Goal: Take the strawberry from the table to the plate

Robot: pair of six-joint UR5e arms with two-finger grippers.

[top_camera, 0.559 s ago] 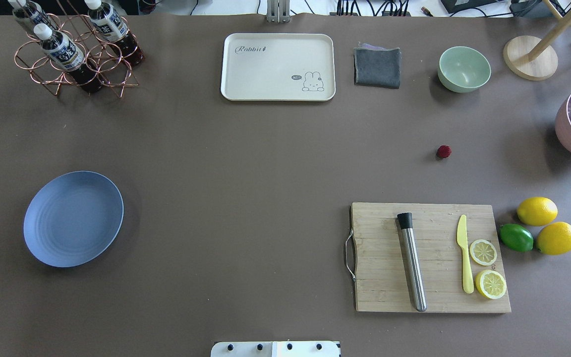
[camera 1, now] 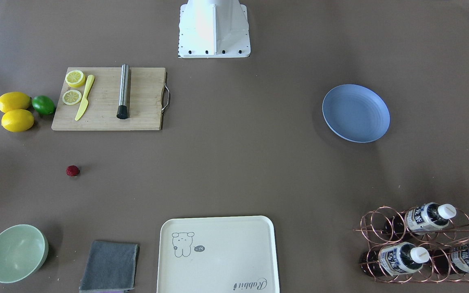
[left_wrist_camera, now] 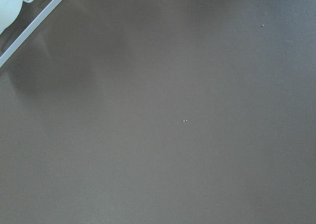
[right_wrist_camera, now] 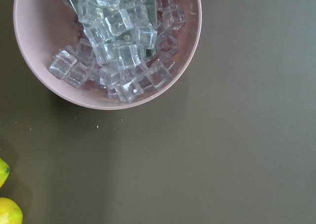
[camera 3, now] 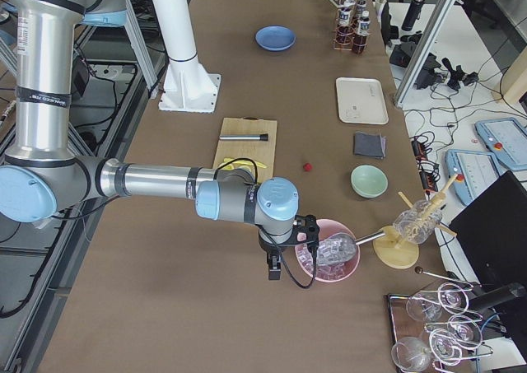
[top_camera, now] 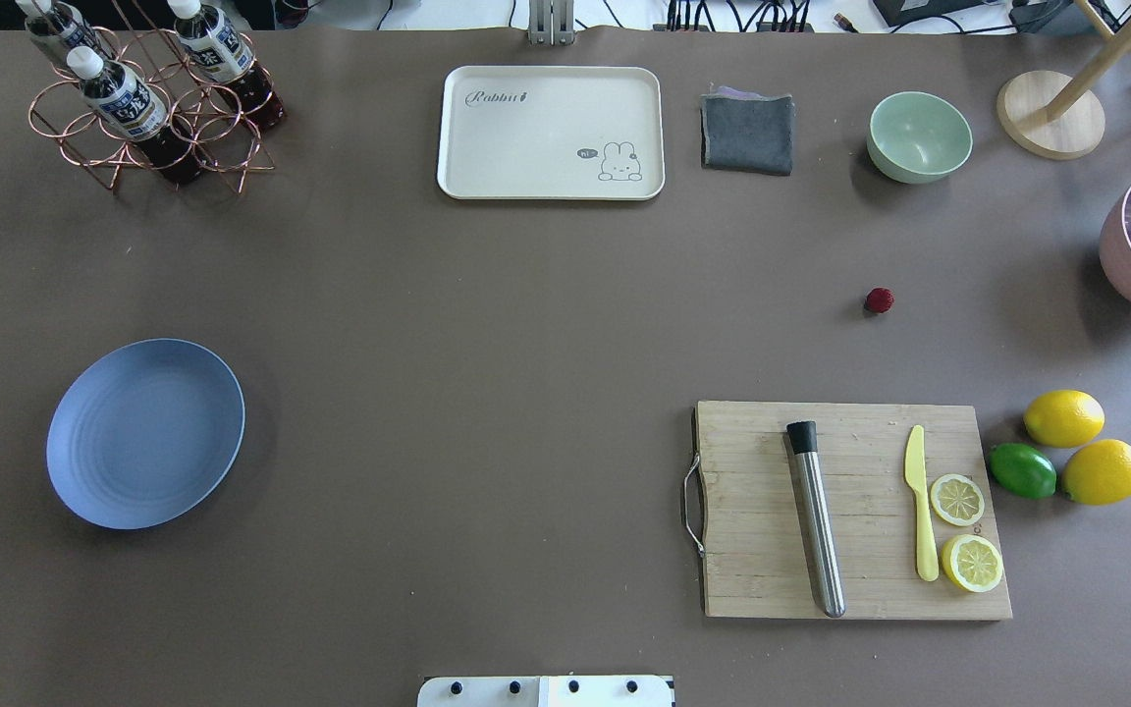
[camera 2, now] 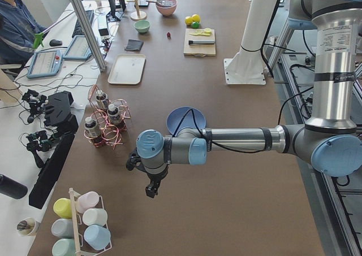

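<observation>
The strawberry (top_camera: 879,300) (camera 1: 72,171) is a tiny dark red berry lying on the brown table (top_camera: 487,324), right of centre, between the green bowl and the cutting board. The light blue plate (top_camera: 145,433) (camera 1: 356,113) sits far off on the left side with nothing on it. Only the exterior left view shows my left gripper (camera 2: 151,189), which points down over the table's left end, short of the plate (camera 2: 185,117). My right gripper (camera 3: 274,268) shows only in the exterior right view, beside the pink ice bowl and far from the strawberry (camera 3: 307,166). I cannot tell whether either is open or shut.
A wooden cutting board (top_camera: 850,511) holds a steel muddler, a yellow knife and two lemon slices; two lemons and a lime (top_camera: 1022,470) lie beside it. At the back stand a cream tray (top_camera: 551,133), grey cloth, green bowl (top_camera: 919,136) and bottle rack (top_camera: 148,98). A pink bowl of ice (right_wrist_camera: 106,46) sits at the right edge.
</observation>
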